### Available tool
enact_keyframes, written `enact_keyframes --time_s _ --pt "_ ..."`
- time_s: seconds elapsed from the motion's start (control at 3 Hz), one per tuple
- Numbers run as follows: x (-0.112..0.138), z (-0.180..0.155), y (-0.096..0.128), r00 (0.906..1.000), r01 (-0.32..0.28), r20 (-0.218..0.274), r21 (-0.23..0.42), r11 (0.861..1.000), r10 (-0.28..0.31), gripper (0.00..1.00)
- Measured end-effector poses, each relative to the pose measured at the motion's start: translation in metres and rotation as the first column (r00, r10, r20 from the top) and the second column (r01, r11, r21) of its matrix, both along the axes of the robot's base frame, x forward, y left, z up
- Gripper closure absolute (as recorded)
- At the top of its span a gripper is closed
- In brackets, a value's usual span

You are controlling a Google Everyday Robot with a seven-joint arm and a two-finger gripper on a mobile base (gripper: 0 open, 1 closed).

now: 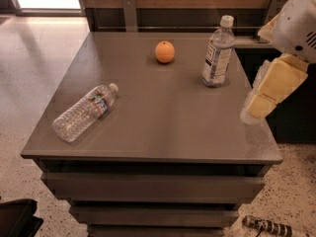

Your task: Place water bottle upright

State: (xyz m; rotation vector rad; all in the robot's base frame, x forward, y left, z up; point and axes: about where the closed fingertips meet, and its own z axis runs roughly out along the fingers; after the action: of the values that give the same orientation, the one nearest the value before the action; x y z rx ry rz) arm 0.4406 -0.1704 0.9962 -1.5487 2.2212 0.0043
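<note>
three things rest on the grey table (pixel 168 132). the water bottle (pixel 85 111), a small clear ribbed one with a white cap and a narrow red-and-blue band near its neck, lies on its side in the front-left part of the tabletop. its cap points toward the back right and its base toward the front-left corner, close to the left edge. it is not upright, and nothing touches it.

an orange (pixel 165 52) sits near the back of the table, about midway across. to its right, a taller bottle (pixel 217 53) with a big white label and a white cap stands upright near the back-right corner. the orange and the taller bottle are apart from each other, and both are well apart from the water bottle.

the gripper (pixel 264 95) hangs at the right edge of the table, pale yellow and angled down toward the left, below the arm's white housing (pixel 298 26). it is well apart from the water bottle, with the whole width of the table between them, and it holds nothing that can be seen. whether it is released or clenched cannot be told from this view.

under the tabletop are stacked grey tiers, and the floor (pixel 29 83) around is speckled stone.
</note>
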Motion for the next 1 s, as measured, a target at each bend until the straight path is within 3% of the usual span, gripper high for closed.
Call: enact_keyframes --time_s 0.33,0.67,1.0 --pt "0.001 0.002 0.029 0.9977 0.066 -0.027 0.123 0.990 -0.063 0.00" --pt "0.010 0.003 0.061 0.9931 0.115 -0.052 0.259 0.959 -0.105 0.00" --pt "0.033 0.003 0.085 0.9793 0.196 -0.114 0.330 0.923 -0.168 0.00"
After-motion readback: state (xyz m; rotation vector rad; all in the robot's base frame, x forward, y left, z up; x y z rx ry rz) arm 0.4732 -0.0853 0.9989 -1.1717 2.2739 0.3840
